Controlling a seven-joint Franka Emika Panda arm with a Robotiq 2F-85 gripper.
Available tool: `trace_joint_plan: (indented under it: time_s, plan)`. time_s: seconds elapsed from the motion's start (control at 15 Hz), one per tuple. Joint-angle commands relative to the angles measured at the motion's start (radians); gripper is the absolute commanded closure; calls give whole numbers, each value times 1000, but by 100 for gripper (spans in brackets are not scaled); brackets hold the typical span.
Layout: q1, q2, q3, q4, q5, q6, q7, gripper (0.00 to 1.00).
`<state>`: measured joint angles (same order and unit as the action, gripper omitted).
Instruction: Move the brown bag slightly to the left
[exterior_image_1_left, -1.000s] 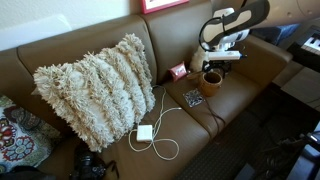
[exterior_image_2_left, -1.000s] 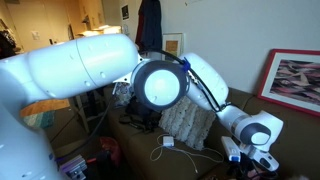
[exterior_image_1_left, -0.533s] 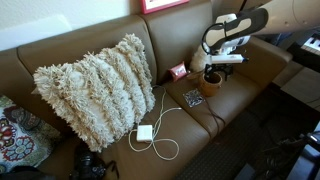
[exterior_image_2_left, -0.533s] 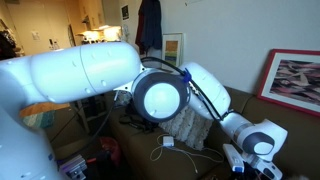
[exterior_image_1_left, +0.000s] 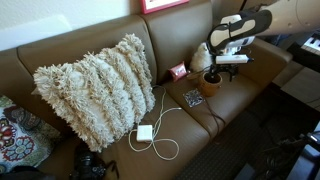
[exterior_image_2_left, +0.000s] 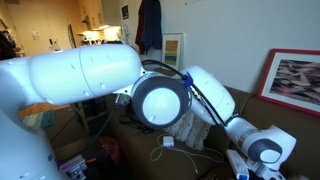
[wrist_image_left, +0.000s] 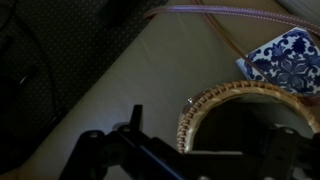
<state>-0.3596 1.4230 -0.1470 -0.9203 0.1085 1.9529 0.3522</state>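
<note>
Orange-brown bag (exterior_image_1_left: 210, 85) sits just beneath the hand (exterior_image_1_left: 224, 66), its jaws spread apart.

White rounded arm (exterior_image_2_left: 85, 75) with grey joint disc (exterior_image_2_left: 160, 98), black cable (exterior_image_2_left: 203, 97)

We note bag (exterior_image_1_left: 210, 84) orange-brown; shaggy pillow (exterior_image_1_left: 97, 88) cream, centre-left; sofa (exterior_image_1_left: 60, 55) brown; charger (exterior_image_1_left: 145, 132) white; patterned square (wrist_image_left: 285, 60) blue-white, upper right, wrist view.
</note>
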Motion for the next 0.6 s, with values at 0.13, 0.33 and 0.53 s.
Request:
trace_joint_plan:
  time_s: [0.13, 0.33, 0.53]
  plan:
    - [-11, 20, -8, 39, -11, -55, -8, 0]
    - [-4, 49, -29, 78, -12, -92, -4, 0]
    - [-3, 59, -41, 99, -19, -129, -6, 0]
